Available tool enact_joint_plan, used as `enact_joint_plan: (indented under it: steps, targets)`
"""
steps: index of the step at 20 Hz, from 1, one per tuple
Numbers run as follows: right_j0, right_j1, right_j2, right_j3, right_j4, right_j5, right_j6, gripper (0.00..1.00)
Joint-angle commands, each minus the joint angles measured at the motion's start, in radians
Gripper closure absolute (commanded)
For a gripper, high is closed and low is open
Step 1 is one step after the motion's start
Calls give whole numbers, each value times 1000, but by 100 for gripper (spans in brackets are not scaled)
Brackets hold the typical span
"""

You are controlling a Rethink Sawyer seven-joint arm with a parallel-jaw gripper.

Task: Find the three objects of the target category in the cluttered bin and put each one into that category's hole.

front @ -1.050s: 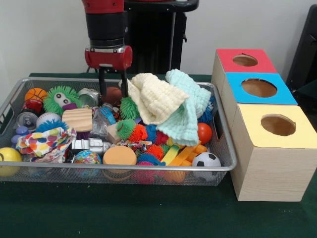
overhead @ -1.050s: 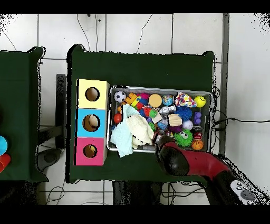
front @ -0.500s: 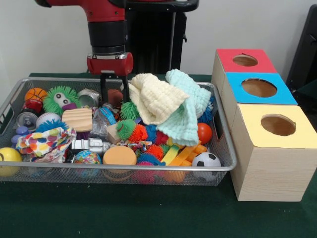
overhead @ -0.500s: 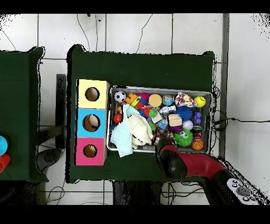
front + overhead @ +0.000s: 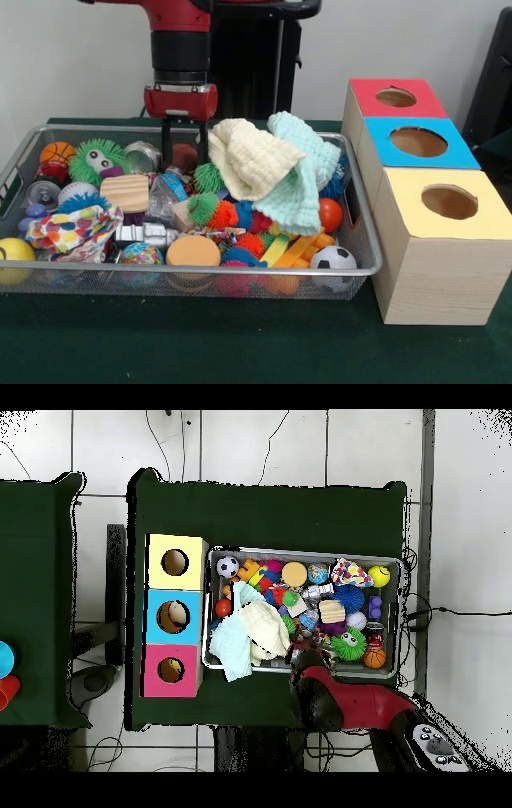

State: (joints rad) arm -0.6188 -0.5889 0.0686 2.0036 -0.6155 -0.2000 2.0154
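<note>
The wire bin (image 5: pixel 362 240) sits on the green tabletop (image 5: pixel 240 344), filled nearly rim to rim with toys, so open room inside it is scarce. A strip of bare cloth runs along the table's front edge in the front view. Just beside the bin's end stand three wooden boxes in a row, topped by a red hole (image 5: pixel 396 98), a blue hole (image 5: pixel 418 142) and a yellow hole (image 5: pixel 449 202).

The gripper (image 5: pixel 185 156) hangs over the bin's rear rim, its two dark fingers (image 5: pixel 166 144) apart and holding nothing. A brownish ball (image 5: pixel 185 157) shows between them, lower in the pile; whether they touch cannot be told.

Right beside the gripper a cream cloth (image 5: pixel 252 160) is heaped over a mint cloth (image 5: pixel 300 180), both rising above the rim. Spiky balls (image 5: pixel 210 210), an orange ball (image 5: pixel 330 214) and a soccer ball (image 5: pixel 334 258) lie around them. A wooden block (image 5: pixel 126 193) lies toward the bin's other end.
</note>
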Motion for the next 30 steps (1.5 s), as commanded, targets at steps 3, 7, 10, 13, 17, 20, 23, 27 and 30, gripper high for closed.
enact_joint_plan:
  steps: [3,7,10,13,17,20,23,27,30]
  targets:
    - [132,-34,-185,10,47,-44,113,0]
    - [179,-80,-219,33,68,-46,129,0]
    - [179,-117,-197,43,73,-17,138,0]
    - [170,-107,-175,47,86,-31,160,0]
    - [125,-41,-133,44,93,-87,187,0]
    - [128,-13,-132,42,108,-115,193,0]
    - [125,0,-125,52,120,-149,204,0]
    - [58,-6,-31,74,114,-130,226,0]
    - [20,15,28,76,122,-114,232,0]
